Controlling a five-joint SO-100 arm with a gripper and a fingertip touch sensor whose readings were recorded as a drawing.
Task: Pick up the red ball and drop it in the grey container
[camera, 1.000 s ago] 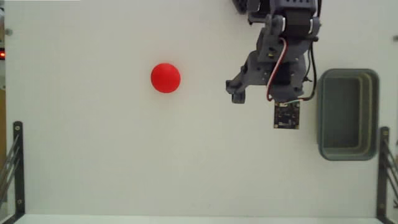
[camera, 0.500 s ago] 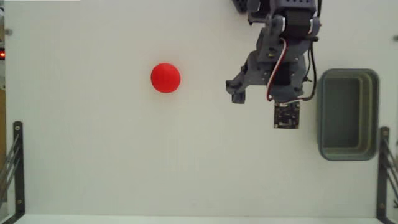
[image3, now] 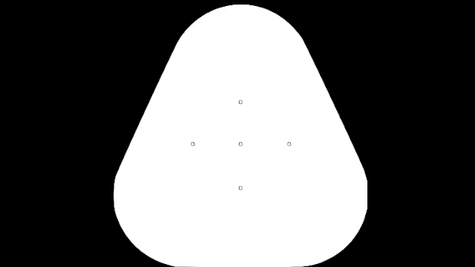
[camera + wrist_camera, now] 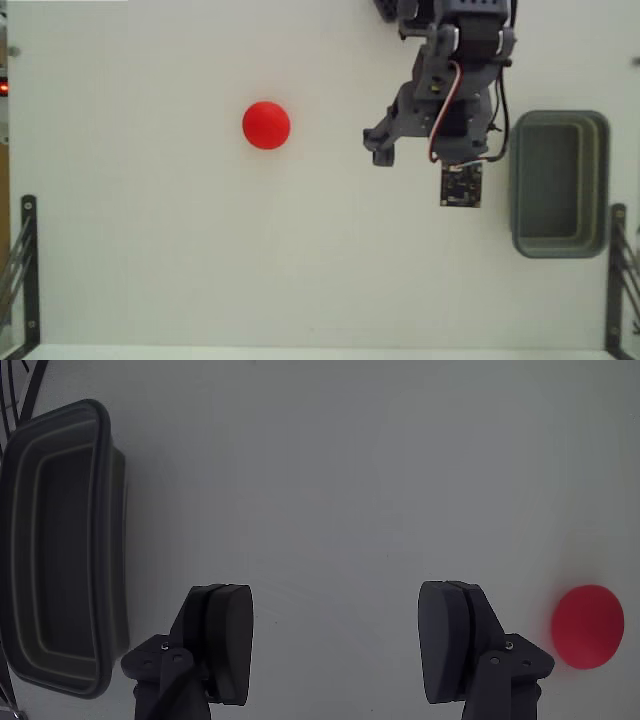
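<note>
Red ball (image 4: 266, 125) rests on the white table (image 4: 200, 260), left of centre toward the far edge in the fixed view. Grey container (image 4: 559, 184) sits at the right edge, long axis parallel to that edge. Tool (image 4: 335, 650) hangs between them, jaws wide, holding nothing.

This view (a sensor's own) offers no scene.

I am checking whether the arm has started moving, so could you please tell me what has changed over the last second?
Nothing has visibly changed: the end effector is open and empty, the red ball lies where it was, and the grey container has not moved.
</note>
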